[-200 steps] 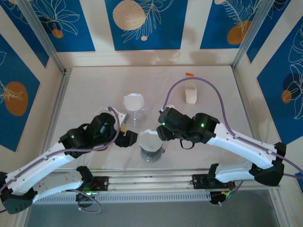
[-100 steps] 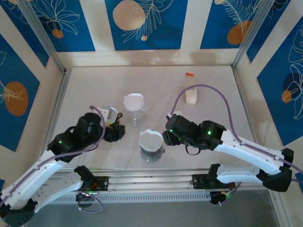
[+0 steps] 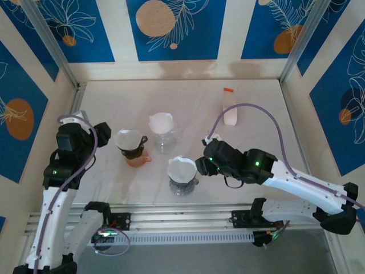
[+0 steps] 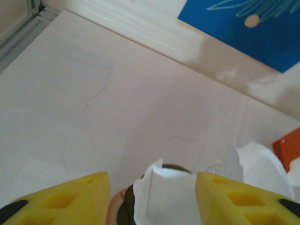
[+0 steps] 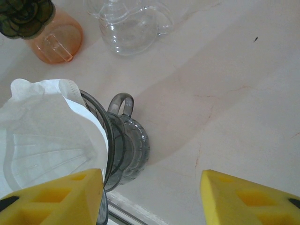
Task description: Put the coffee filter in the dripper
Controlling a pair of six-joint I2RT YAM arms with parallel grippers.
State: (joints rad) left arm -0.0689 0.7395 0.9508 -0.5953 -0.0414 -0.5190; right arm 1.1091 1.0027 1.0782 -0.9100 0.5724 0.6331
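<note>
Swung back left w/ left claw (image 4: 151,182) open, facing coffee filter (image 3: 128,138) in dark dripper (image 3: 133,152) dead ahead, nearer than open rt claw (image 5: 151,178).

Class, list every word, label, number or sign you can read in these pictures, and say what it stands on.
No text can be read anywhere.
Orange patch at the left wrist view's right edge: faint marks, too blurred to read.
White bottle: no legible print.
Wall panels: leaf and circle drawings, no words.
</note>
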